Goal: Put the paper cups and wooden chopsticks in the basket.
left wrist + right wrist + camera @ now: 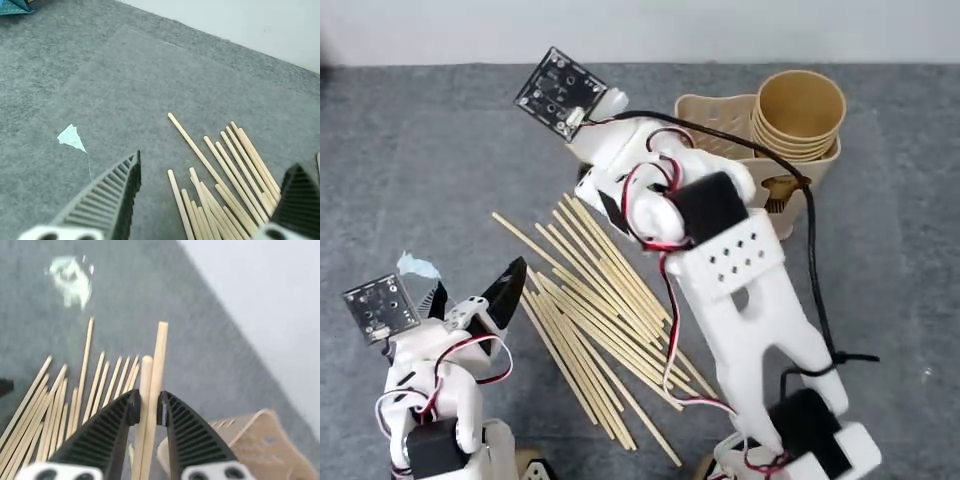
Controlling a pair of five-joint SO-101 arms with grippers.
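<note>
**Right arm's clamped two sticks, left one is wide open beside the pile**

Nearest thing, down at 7 o'clock on the grey mat (pixel 880 300), is the left arm. The left gripper (pixel 216 161) has its jaws spread wide apart with nothing between them. It sits just left of the far ends of the loose chopsticks (pixel 600 310). At about 9 o'clock from that gripper there's a little pale scrap of paper (pixel 71 137) lying flat on the mat.

The loose chopsticks take up the middle of the table. They're a messy fan lying flat, most of them running from 10 o'clock down toward 5 o'clock. They overlap each other, and none of this bunch is in the basket.

The right arm stands at about 5 o'clock and stretches across the right side of the pile, with its wrist ending up near the pile's 12 o'clock end. The right gripper (pixel 148 396) is pinched tight on two chopsticks (pixel 152 365) held side by side, and they poke out well past the fingertips. I can't tell if those sticks are fully off the mat.

Farthest back, at 1 o'clock, is the beige slotted basket (pixel 715 115), just beside the right wrist. A nested stack of paper cups (pixel 800 110) stands upright in its 3 o'clock end, mouths facing up.
</note>
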